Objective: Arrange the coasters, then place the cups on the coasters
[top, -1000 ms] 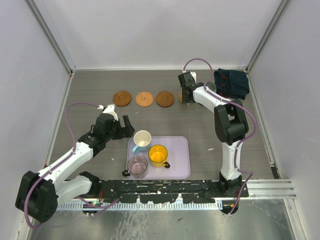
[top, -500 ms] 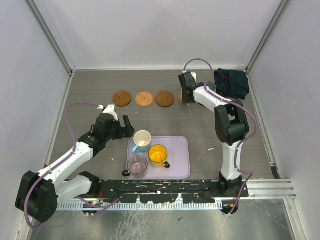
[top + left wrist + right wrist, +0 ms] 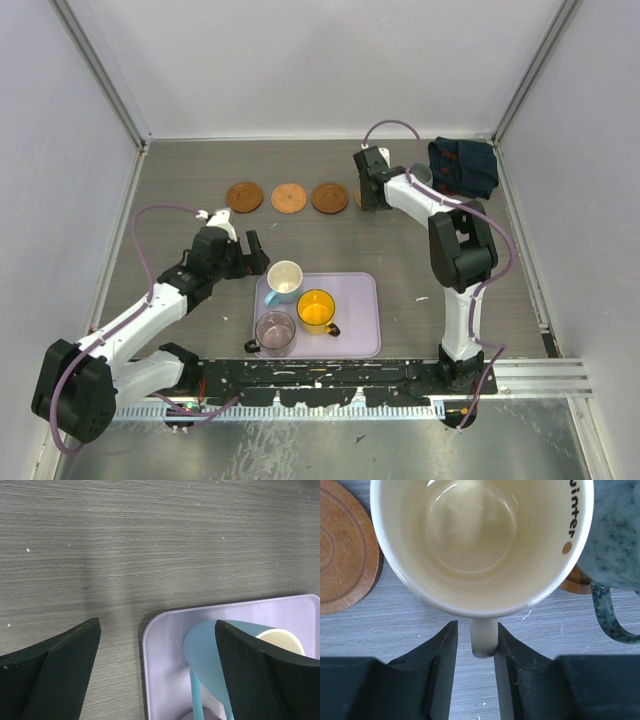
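Observation:
In the right wrist view a cream-yellow cup (image 3: pixel 470 540) stands upright, hiding whatever lies under it. Its handle (image 3: pixel 484 635) lies between the fingers of my right gripper (image 3: pixel 476 640), which is open: there is a gap on the left and the right finger just touches. Beside it are a brown coaster (image 3: pixel 340 555) and the grey-green cup (image 3: pixel 615 535) on another coaster (image 3: pixel 575 582). Three bare coasters (image 3: pixel 288 197) lie in a row. My left gripper (image 3: pixel 157 645) is wide open around the tray corner, its right finger by the light blue cup (image 3: pixel 210 645).
The lavender tray (image 3: pixel 355 330) near the front holds the light blue cup (image 3: pixel 284 280), an orange-yellow cup (image 3: pixel 316 310) and a purple-grey cup (image 3: pixel 274 330). A dark folded cloth (image 3: pixel 463 165) lies at the back right. Grey walls close in the table.
My right gripper's jaws have widened off the cream cup's handle, and the wrist has shifted slightly toward the front and left. The left arm has not moved.

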Robot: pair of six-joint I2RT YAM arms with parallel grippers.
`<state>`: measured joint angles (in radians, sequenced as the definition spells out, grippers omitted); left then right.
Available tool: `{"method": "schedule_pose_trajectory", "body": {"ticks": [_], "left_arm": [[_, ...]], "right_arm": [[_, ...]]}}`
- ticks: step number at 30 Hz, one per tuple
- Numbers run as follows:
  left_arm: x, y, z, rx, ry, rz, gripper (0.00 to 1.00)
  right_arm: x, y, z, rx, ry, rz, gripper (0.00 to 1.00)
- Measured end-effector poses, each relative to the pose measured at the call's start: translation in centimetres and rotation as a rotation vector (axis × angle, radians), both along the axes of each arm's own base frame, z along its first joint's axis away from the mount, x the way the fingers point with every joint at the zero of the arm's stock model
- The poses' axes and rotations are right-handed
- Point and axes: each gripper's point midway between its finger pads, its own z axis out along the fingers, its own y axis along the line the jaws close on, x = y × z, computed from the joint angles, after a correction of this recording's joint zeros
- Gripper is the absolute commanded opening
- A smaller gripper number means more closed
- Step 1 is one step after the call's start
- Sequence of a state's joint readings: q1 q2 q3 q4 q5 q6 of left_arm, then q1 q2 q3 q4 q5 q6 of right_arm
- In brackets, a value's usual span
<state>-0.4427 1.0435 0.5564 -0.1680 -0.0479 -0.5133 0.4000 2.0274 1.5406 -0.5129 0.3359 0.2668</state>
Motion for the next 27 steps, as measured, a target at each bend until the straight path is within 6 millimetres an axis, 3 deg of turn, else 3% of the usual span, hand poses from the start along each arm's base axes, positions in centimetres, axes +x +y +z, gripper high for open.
{"method": "schedule_pose_trajectory", "body": {"ticks": [5,23,27], "left_arm": [[-0.1,0.0,-0.1,0.001,0.002,0.000,0.98],[-0.1,0.0,-0.2,0.001,0.005,0.002,0.98],[-0.1,0.1,-0.2,0.000,0.004,0.002,0.98]], "right_arm": [[-0.4,0.0,-0.2,-0.008,0.016,0.006,0.52],[-0.8,0.4,-0.2,-0.005,0.021,0.016,0.53],[-1.5,0.3,0.0,-0.005,0.024,0.017,0.60]]}}
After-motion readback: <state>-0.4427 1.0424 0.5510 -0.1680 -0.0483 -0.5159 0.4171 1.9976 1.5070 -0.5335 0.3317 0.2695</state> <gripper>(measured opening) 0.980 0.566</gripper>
